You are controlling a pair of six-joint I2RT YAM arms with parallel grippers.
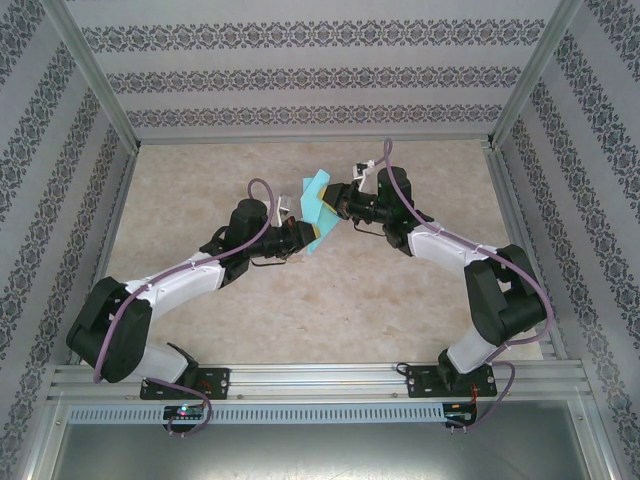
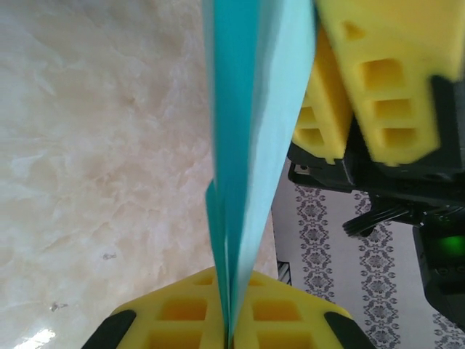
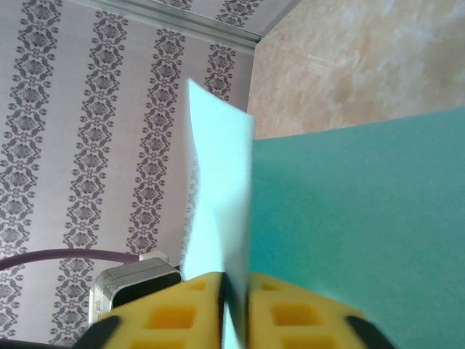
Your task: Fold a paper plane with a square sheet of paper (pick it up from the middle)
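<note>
I'm pinching the folded sheet of paper [image 1: 318, 208] tight in my left tool [image 2: 231, 298], holding it up in the air over the middle of the counter [image 1: 250, 320], which is lying wide open all around. My right tool [image 3: 234, 291] is straddling the opposite edge with a sliver of gap showing, so I can't tell if it's actually gripping.

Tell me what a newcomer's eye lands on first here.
The teal paper, held folded in the air over the middle of the table. The left gripper is shut on one edge, and the paper also runs between the right gripper's yellow fingers.
</note>
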